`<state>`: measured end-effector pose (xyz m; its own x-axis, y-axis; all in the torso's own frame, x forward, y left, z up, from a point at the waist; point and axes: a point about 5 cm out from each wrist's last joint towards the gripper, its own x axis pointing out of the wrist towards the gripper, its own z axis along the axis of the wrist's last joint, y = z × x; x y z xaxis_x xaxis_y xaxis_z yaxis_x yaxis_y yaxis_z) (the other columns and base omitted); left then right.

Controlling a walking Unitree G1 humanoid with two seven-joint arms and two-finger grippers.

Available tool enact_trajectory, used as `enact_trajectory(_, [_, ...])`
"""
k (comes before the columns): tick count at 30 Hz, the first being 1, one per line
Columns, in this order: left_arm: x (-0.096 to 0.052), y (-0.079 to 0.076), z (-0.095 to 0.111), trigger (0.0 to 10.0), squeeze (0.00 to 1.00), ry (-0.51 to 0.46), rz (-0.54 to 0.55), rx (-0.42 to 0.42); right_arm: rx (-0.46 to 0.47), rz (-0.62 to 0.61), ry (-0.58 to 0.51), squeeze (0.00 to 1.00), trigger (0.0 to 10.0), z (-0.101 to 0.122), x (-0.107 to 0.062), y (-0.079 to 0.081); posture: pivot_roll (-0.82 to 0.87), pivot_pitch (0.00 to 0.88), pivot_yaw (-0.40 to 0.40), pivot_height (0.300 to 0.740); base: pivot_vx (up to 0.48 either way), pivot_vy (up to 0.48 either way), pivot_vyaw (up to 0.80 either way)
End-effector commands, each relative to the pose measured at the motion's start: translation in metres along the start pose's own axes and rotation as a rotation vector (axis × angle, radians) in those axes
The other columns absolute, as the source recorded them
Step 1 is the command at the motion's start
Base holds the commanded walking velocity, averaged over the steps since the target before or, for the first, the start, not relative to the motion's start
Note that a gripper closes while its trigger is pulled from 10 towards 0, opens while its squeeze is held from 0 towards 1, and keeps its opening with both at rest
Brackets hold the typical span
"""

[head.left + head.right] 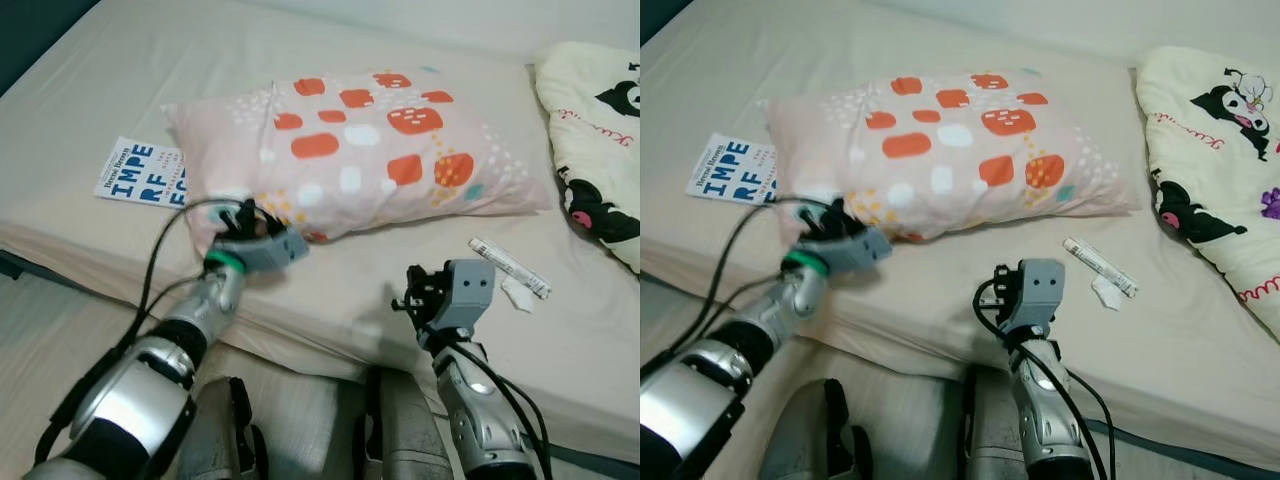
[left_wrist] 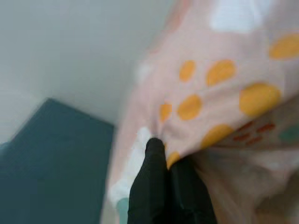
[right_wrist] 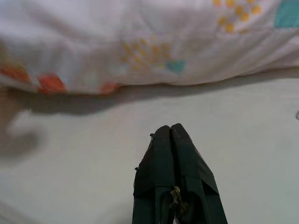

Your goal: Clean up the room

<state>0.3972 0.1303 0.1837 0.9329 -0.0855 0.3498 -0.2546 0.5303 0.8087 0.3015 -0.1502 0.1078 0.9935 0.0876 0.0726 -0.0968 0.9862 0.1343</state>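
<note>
Both silver arms reach from the near edge over the bed (image 1: 120,80): the left gripper (image 2: 156,149) has its fingers closed on the near left corner of the pink spotted pillow (image 1: 360,150). To its right, the right gripper (image 3: 170,133) hovers above bare sheet, fingers pressed together and empty. A small white tube (image 1: 510,267) lies in front of the pillow's right end, a book (image 1: 140,172) at the pillow's left, a cartoon blanket (image 1: 1210,150) far right.

Pink pillow (image 1: 350,150) with red, white and yellow patches, lying flat across the cream bed (image 1: 120,60), near corner pinched by left hand (image 2: 156,154). Blue-lettered white paper (image 1: 135,172) just beside it, partly tucked under. Slim white tube (image 1: 508,267) and crumpled scrap (image 1: 518,293) near the pillow's other end.
</note>
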Motion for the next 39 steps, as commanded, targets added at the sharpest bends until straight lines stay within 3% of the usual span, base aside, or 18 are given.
enact_trajectory(1, [0.005,0.010,0.003,0.0,0.00,-0.001,0.062,-0.042,0.009,-0.030,0.028,0.00,10.0,-0.007,-0.004,-0.006,-0.08,0.180,0.045,0.606,0.000,0.000,0.00])
enact_trajectory(7, [0.051,0.101,0.018,0.0,0.00,0.051,0.365,-0.114,0.006,-0.032,-0.010,0.00,10.0,0.004,0.004,-0.009,-0.10,0.141,0.042,0.606,0.000,0.000,0.00])
enact_trajectory(9, [0.051,0.101,0.018,0.0,0.00,0.051,0.365,-0.114,0.006,-0.032,-0.010,0.00,10.0,0.004,0.004,-0.009,-0.10,0.141,0.042,0.606,0.000,0.000,0.00])
enact_trajectory(13, [0.065,0.161,0.021,0.0,0.00,0.104,0.547,-0.076,0.002,-0.034,-0.015,0.00,10.0,0.005,0.004,-0.010,-0.12,0.126,0.046,0.606,0.000,0.000,0.00])
enact_trajectory(18, [0.067,0.184,0.023,0.0,0.00,0.108,0.631,-0.043,0.001,-0.038,-0.018,0.00,10.0,0.005,0.003,-0.010,-0.12,0.125,0.048,0.606,0.000,0.000,0.00])
enact_trajectory(21, [0.060,0.229,0.020,0.0,0.00,0.120,0.883,0.049,0.002,-0.048,-0.022,0.00,10.0,0.004,0.000,-0.011,-0.13,0.126,0.053,0.606,0.000,0.000,0.00])
enact_trajectory(23, [0.058,0.234,0.018,0.0,0.00,0.130,0.921,0.063,0.003,-0.049,-0.022,0.00,10.0,0.004,0.000,-0.011,-0.13,0.128,0.053,0.606,0.000,0.000,0.00])
enact_trajectory(26, [0.061,0.221,0.013,0.0,0.00,0.157,0.795,0.092,0.005,-0.050,-0.018,0.00,10.0,0.002,-0.001,-0.010,-0.12,0.128,0.050,0.606,0.000,0.000,0.00])
enact_trajectory(27, [0.067,0.171,0.010,0.3,0.00,0.155,0.464,0.144,0.008,-0.044,-0.012,0.00,10.0,0.001,-0.001,-0.008,-0.12,0.135,0.050,0.606,0.000,0.000,0.00])
enact_trajectory(28, [0.067,0.171,0.010,0.3,0.00,0.155,0.464,0.144,0.008,-0.044,-0.012,0.00,10.0,0.001,-0.001,-0.008,-0.12,0.135,0.050,0.606,0.000,0.000,0.00])
enact_trajectory(29, [0.066,0.143,0.009,3.3,0.00,0.153,0.304,0.171,0.008,-0.041,-0.010,0.00,10.0,0.000,-0.001,-0.007,-0.12,0.136,0.048,0.606,0.000,0.000,0.00])
enact_trajectory(30, [0.066,0.143,0.009,3.3,0.00,0.153,0.304,0.171,0.008,-0.041,-0.010,0.00,10.0,0.000,-0.001,-0.007,-0.12,0.136,0.048,0.606,0.000,0.000,0.00])
enact_trajectory(31, [0.061,0.115,0.004,10.0,0.00,0.161,0.165,0.173,0.009,-0.039,-0.009,0.00,10.0,0.000,0.000,-0.007,-0.11,0.140,0.047,0.606,0.000,0.000,0.00])
enact_trajectory(34, [0.038,0.055,-0.015,10.0,0.00,0.208,-0.115,0.151,0.009,-0.039,-0.011,0.00,10.0,0.001,0.000,-0.007,-0.11,0.149,0.042,0.606,0.000,0.000,0.00])
enact_trajectory(35, [0.032,0.047,-0.021,10.0,0.51,0.222,-0.143,0.163,0.009,-0.041,-0.010,0.00,10.0,0.001,0.000,-0.008,-0.11,0.149,0.042,0.606,0.000,0.000,0.00])
enact_trajectory(37, [0.027,0.044,-0.026,10.0,0.51,0.244,-0.137,0.156,0.008,-0.041,-0.009,0.00,10.0,0.001,-0.001,-0.008,-0.11,0.150,0.041,0.606,0.000,0.000,0.00])
enact_trajectory(38, [0.023,0.042,-0.033,10.0,1.00,0.268,-0.115,0.151,0.008,-0.040,-0.006,0.00,10.0,0.001,-0.001,-0.008,-0.11,0.153,0.040,0.606,0.000,0.000,0.00])
enact_trajectory(39, [0.020,0.043,-0.038,10.0,1.00,0.285,-0.091,0.150,0.007,-0.040,-0.004,0.00,10.0,0.000,-0.002,-0.008,-0.11,0.152,0.039,0.606,0.000,0.000,0.00])
